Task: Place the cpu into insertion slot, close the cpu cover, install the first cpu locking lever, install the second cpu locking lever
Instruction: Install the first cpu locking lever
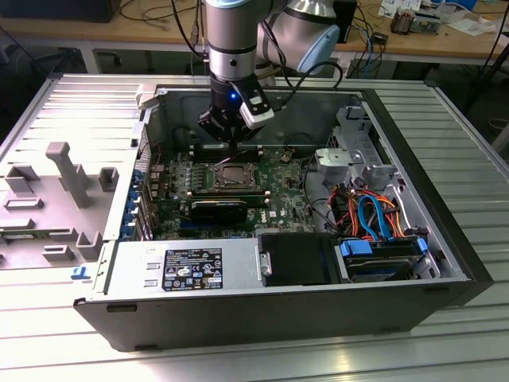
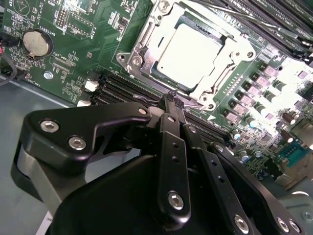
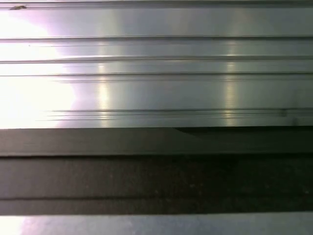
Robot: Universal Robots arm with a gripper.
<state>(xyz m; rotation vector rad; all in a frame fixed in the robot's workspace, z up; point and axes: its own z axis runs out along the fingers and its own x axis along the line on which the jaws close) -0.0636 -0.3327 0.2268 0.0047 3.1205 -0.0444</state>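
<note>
Slatted aluminium table [image 1: 445,135] carries an open computer case [image 1: 278,318] lying on its side. The arm [image 1: 231,40] comes down from the far side into the case. The green motherboard [image 1: 286,171] lies flat on the case floor, toward the exterior view's left. The power supply [image 1: 183,267] sits along the near wall. The blue-tabbed drive bay [image 1: 382,259] is at the near corner on the exterior view's right. The grey plastic fixture [image 1: 71,171] stands on the table outside the case, on the exterior view's left. The long black card [image 1: 219,209] sits just near-side of the socket. The gripper [image 1: 231,142] hangs low over the board at the socket's far edge. In the second wrist view its black fingertips [image 2: 169,99] are pressed together, right at the socket frame's edge. Cannot tell if anything thin is pinched between them. The insertion slot [image 2: 131,59] is silver-edged, with long black memory slots [image 2: 122,87] beside it. The cpu cover [image 2: 221,78] lies flat over the slot. The cpu [image 2: 190,56] is seated in the slot, its bright metal top showing through the cover window. Lever positions unclear. The coin battery [image 2: 38,42] is on the board, well apart from the socket.
</note>
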